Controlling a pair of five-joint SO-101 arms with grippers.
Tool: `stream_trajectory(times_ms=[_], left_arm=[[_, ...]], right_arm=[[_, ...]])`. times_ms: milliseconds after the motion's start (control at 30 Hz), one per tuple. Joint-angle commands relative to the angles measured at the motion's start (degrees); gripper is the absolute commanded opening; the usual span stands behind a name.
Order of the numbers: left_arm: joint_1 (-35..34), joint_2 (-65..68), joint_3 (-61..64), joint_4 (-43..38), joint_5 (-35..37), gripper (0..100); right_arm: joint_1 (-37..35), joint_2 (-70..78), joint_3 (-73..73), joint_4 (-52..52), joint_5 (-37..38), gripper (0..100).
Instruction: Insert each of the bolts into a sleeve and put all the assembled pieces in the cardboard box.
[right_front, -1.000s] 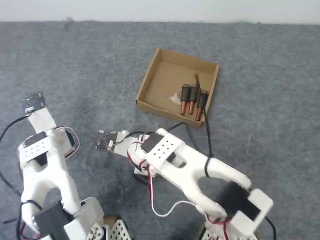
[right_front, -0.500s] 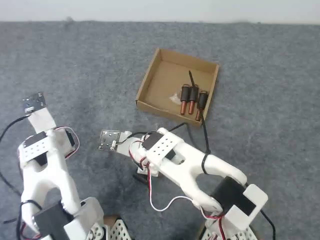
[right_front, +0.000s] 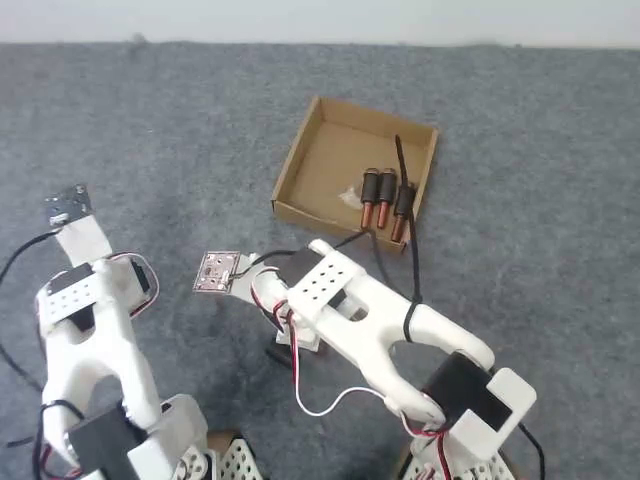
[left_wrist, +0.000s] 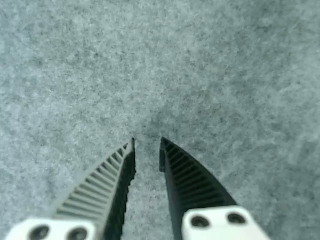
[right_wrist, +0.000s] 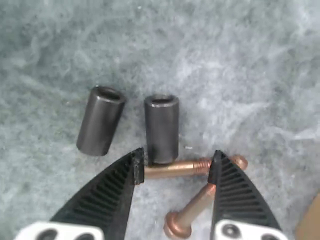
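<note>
Near the cardboard box (right_front: 300, 214) with three assembled pieces (right_front: 385, 203), right gripper (right_wrist: 176, 159) is spread and empty. Left gripper (left_wrist: 147, 147) is slightly parted over bare carpet (left_wrist: 200, 60), farther off. One sleeve touches a bolt (right_wrist: 170, 171) lying lengthwise between right fingertips.

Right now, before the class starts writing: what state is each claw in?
Left claw: slightly open, empty.
Right claw: open, tips on either side of a bolt lying flat.
</note>
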Motion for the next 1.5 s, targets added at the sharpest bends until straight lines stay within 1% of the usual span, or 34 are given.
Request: stream_trajectory(times_ms=[0,200,467,533,600,833,967,1067,1133,1200,1300,1333,1400,1467], left_arm=[[0.00,-0.44,-2.59,0.26,-0.35,8],[-0.09,-0.44,-2.59,0.09,-0.26,8],[0.00,-0.44,-2.59,0.00,-0.26,8],[0.00,-0.44,-2.59,0.00,-0.26,8],[0.00,-0.44,-2.59,0.00,-0.26,8],[0.00,-0.44,-2.59,0.09,-0.26,8],[0.00,-0.44,-2.59,0.18,-0.26,8],[0.00,-0.44,-2.59,0.18,-0.26,8],[0.00,-0.44,-2.51,0.18,-0.44,8],[0.00,-0.44,-2.51,0.18,-0.44,8],[0.00,-0.44,-2.51,0.18,-0.44,8],[0.00,-0.44,-2.51,0.18,-0.44,8],[0.00,-0.35,-2.51,0.18,-0.44,8],[0.00,-0.35,-2.51,0.18,-0.44,8]], right_arm=[[1.63,-1.45,-3.25,2.42,-0.62,20.6],[2.51,-1.45,-3.34,4.09,2.46,20.6],[-0.31,-1.10,-3.43,-1.10,2.55,20.5],[-1.10,-0.75,-3.08,-1.71,3.96,20.5],[-1.10,-0.66,-2.02,-2.95,5.36,20.5],[-1.01,-0.66,0.97,-7.96,5.71,20.5],[-0.75,2.86,1.41,-10.07,5.80,20.4],[-0.75,7.34,0.09,-10.15,8.00,20.4],[-0.48,8.57,-1.23,-10.15,8.09,20.2],[-0.04,8.48,-1.76,-10.15,7.12,15.2],[1.54,6.37,-1.85,-9.36,6.42,2.4],[2.42,4.88,-1.85,-8.13,5.19,0.0],[4.79,0.48,-1.85,-5.49,2.11,2.3],[7.16,-5.14,-1.76,-2.86,-0.44,0.5]])
